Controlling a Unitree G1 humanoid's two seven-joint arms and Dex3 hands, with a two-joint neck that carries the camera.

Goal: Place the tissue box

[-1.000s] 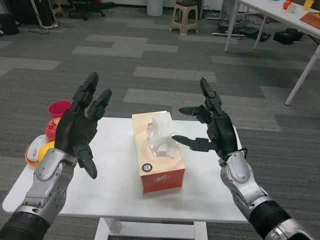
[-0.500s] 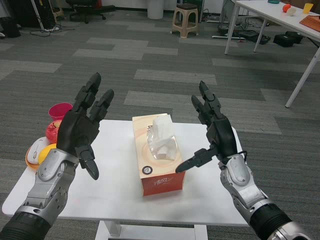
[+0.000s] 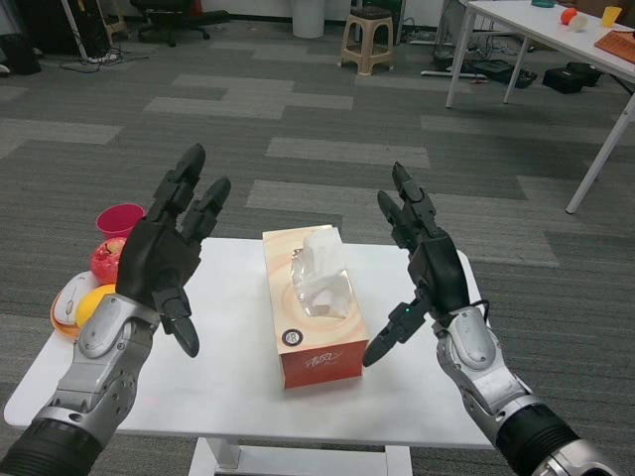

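Since a second ago the right robot hand point(image 3: 429, 283) has swung its thumb down and away from the tissue box point(image 3: 313, 305). Both hands hover spread and empty; the box stands on the tabletop point(image 3: 233, 382) between them. Beyond the left robot hand point(image 3: 164, 260), fruit point(image 3: 91, 301) and a pink cup point(image 3: 118, 218) are partly hidden.

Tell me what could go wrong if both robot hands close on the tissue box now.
The tissue box sits slightly skewed between the open left robot hand and right robot hand, so an uneven squeeze could twist it. The raised tissue may snag. A sideways shove could hit the fruit at the table's left edge.
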